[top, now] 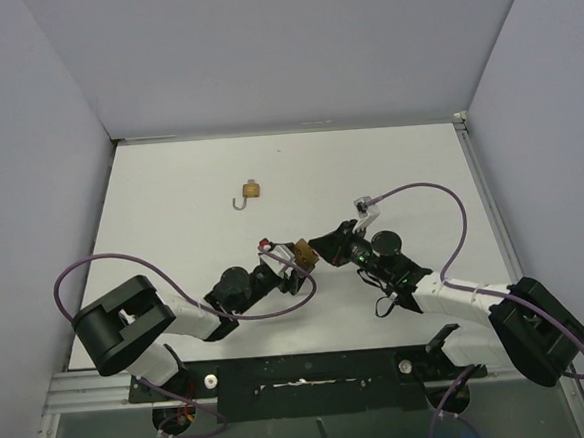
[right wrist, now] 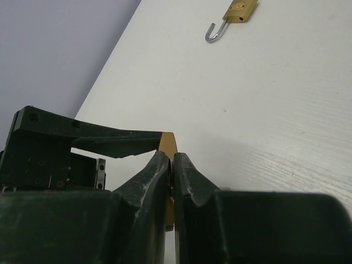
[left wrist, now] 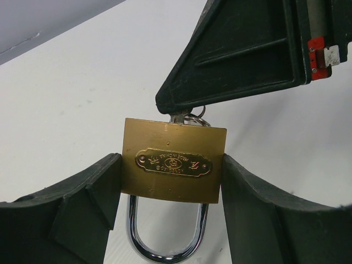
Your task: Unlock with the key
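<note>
A brass padlock is clamped by its two sides in my left gripper, with its chrome shackle pointing back toward the wrist. Both shackle legs enter the body. My right gripper meets the lock's keyhole end and is shut on the key. Only a sliver of the key and its ring show there. In the right wrist view the gripper is pressed together, with the lock's brass edge just beyond it. From above, both grippers meet at the padlock mid-table.
A second small brass padlock with its shackle swung open lies on the white table farther back; it also shows as the far padlock. Grey walls enclose the table on three sides. Purple cables loop from both arms.
</note>
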Robot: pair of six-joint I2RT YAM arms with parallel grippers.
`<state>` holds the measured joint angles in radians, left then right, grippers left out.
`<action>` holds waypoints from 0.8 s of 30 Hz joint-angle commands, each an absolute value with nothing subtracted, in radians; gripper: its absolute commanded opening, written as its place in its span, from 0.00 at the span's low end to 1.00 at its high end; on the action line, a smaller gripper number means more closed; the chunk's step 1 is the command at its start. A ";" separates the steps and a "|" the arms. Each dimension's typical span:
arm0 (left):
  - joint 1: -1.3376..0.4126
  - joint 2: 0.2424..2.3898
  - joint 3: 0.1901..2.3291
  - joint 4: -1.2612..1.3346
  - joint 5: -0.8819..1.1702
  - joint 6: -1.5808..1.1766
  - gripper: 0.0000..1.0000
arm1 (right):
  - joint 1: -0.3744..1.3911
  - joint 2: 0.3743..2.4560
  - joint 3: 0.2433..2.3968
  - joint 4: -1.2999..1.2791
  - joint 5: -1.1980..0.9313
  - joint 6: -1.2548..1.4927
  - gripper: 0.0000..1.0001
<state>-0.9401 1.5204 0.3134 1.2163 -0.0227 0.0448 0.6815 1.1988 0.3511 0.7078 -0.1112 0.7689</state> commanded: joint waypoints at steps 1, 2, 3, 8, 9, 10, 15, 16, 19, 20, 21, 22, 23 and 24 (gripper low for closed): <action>-0.934 1.484 0.444 1.464 -0.116 0.038 0.00 | 0.712 1.250 0.406 0.608 -0.199 0.842 0.00; -0.937 1.488 0.449 1.458 -0.127 0.038 0.00 | 0.712 1.257 0.416 0.594 -0.196 0.854 0.00; -0.939 1.493 0.454 1.453 -0.136 0.039 0.00 | 0.712 1.259 0.424 0.582 -0.192 0.865 0.00; -0.949 1.513 0.460 1.455 -0.200 0.047 0.00 | 0.714 1.244 0.440 0.531 -0.143 0.922 0.00; -0.951 1.517 0.462 1.455 -0.211 0.050 0.00 | 0.716 1.244 0.453 0.504 -0.130 0.925 0.00; -0.952 1.520 0.466 1.452 -0.222 0.052 0.00 | 0.715 1.245 0.464 0.482 -0.121 0.927 0.00; -0.961 1.537 0.500 1.402 -0.267 0.074 0.00 | 0.718 1.273 0.514 0.402 -0.096 0.945 0.00; -0.964 1.541 0.507 1.390 -0.277 0.079 0.00 | 0.719 1.282 0.524 0.391 -0.095 0.948 0.00; -0.971 1.550 0.522 1.369 -0.299 0.087 0.00 | 0.719 1.308 0.549 0.367 -0.095 0.960 0.00; -0.972 1.552 0.526 1.360 -0.306 0.088 0.00 | 0.719 1.315 0.555 0.360 -0.094 0.964 0.00; -0.976 1.554 0.532 1.348 -0.313 0.089 0.00 | 0.718 1.320 0.560 0.354 -0.094 0.968 0.00; -0.978 1.556 0.538 1.336 -0.321 0.090 0.00 | 0.718 1.325 0.564 0.348 -0.093 0.971 0.00; -0.980 1.559 0.543 1.327 -0.331 0.092 0.00 | 0.718 1.328 0.569 0.340 -0.093 0.977 0.00; -0.981 1.561 0.548 1.315 -0.338 0.093 0.00 | 0.719 1.331 0.574 0.331 -0.091 0.982 0.00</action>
<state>-0.9768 1.5719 0.4175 1.0996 -0.2607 0.0734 0.6804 1.3102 0.5529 0.4416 0.0177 0.9325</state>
